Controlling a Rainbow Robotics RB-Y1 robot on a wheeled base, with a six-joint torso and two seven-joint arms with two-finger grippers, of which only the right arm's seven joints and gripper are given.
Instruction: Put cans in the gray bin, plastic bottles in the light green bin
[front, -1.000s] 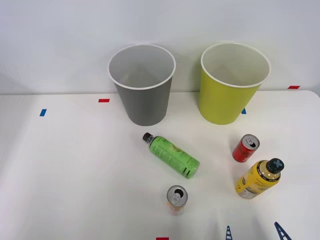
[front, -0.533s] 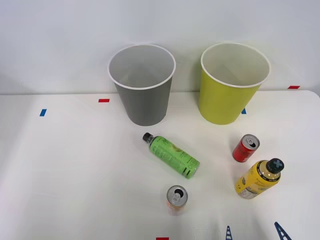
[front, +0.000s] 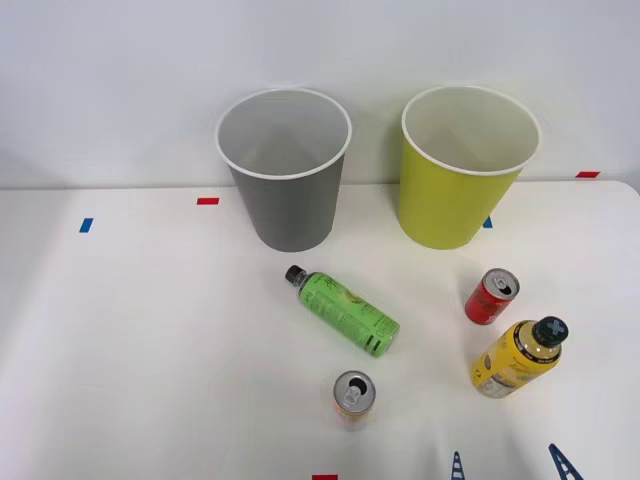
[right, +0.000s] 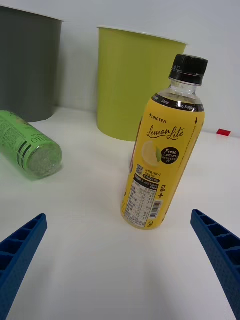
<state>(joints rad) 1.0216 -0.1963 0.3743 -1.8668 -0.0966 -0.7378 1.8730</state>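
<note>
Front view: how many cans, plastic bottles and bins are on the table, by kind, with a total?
Cans: 2, the red can and the orange can
Plastic bottles: 2, the green-label bottle and the yellow-label bottle
Bins: 2, the gray bin and the light green bin
Total: 6

Looks like a lab test bench rather than a home: bare white table against a plain white wall, small red and blue tape marks stuck along the tabletop (placement markers, by the look), sorting props laid out, nothing domestic around.
</note>
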